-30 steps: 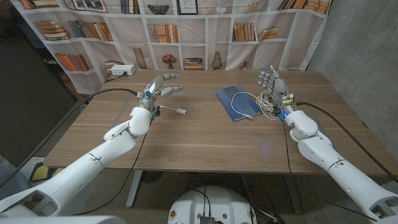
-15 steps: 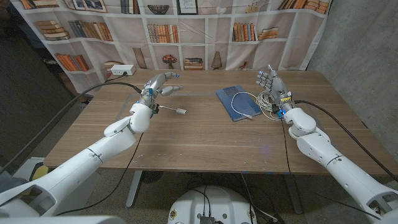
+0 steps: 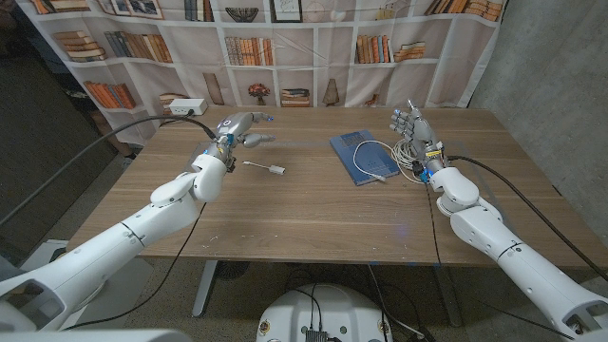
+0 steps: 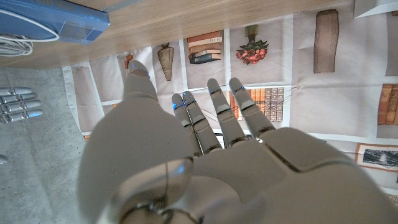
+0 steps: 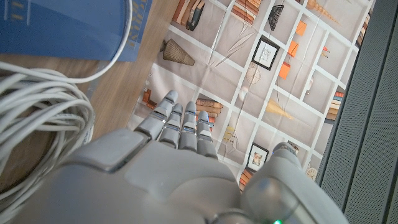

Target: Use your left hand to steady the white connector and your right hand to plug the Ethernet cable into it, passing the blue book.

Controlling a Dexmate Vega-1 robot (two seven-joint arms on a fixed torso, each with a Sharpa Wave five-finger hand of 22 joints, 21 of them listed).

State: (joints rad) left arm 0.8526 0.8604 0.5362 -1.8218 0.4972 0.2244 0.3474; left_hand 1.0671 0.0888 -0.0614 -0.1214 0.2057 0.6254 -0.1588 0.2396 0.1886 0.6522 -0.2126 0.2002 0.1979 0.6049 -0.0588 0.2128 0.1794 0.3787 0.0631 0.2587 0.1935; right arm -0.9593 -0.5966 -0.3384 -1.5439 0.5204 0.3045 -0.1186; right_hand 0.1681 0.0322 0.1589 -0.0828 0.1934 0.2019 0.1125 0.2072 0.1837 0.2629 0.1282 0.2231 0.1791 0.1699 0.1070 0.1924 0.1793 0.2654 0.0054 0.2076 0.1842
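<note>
The small white connector (image 3: 275, 170) lies on the table with a short lead, in front of my left hand (image 3: 239, 128), which hovers open behind it with fingers stretched out (image 4: 205, 118). The blue book (image 3: 362, 155) lies right of centre, and the white Ethernet cable's end (image 3: 378, 176) runs across its cover. The rest of the cable is a coil (image 3: 408, 157) beside the book (image 5: 68, 28), seen up close as white loops (image 5: 37, 118). My right hand (image 3: 410, 125) stands open above the coil, fingers up, holding nothing.
A white box (image 3: 186, 108) sits at the table's far left corner. A bookshelf-print backdrop (image 3: 285, 47) hangs behind the table. Black cables run from both wrists off the table's sides.
My left hand has drifted back and slightly left, away from the connector. My right hand has shifted a little to the left above the coil. Nothing was taken hold of.
</note>
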